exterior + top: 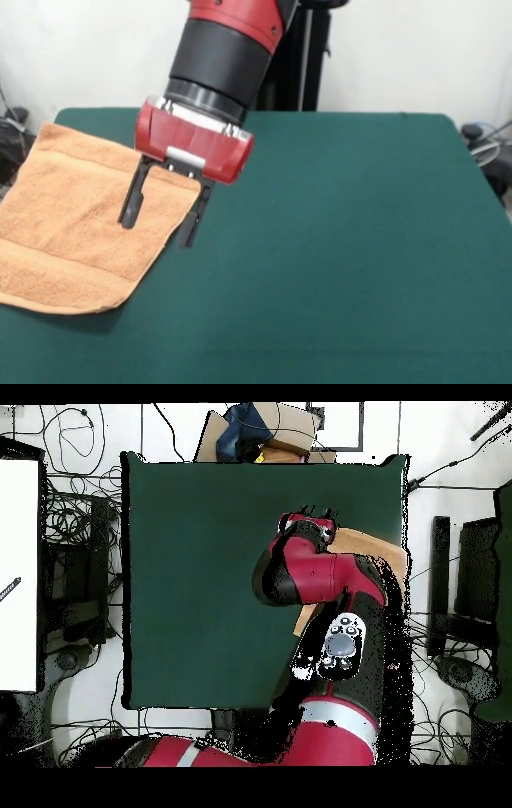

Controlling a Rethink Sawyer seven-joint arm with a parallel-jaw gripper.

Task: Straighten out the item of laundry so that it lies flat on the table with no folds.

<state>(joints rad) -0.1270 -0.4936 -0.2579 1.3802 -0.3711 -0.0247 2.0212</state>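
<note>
The tan-orange towel (pixel 72 224) lies at the left side of the green table (pixel 336 240), reaching the picture's left edge. Band stripes run across it near its far and near edges. Its near right corner looks rounded and tucked under. My gripper (pixel 156 232) is open and empty, pointing down over the towel's right edge. One finger (pixel 130 206) is over the cloth and the other stands at the edge. In the overhead view the arm hides most of the towel (pixel 368 549), which lies by the table's (pixel 200 584) right edge, and the gripper (pixel 313 512) shows at the arm's tip.
A black stand (pixel 308 56) rises behind the arm at the table's far side. In the overhead view, cardboard boxes (pixel 270 429) sit past the table's top edge, a white board (pixel 20 574) at the left, and cables on the floor around.
</note>
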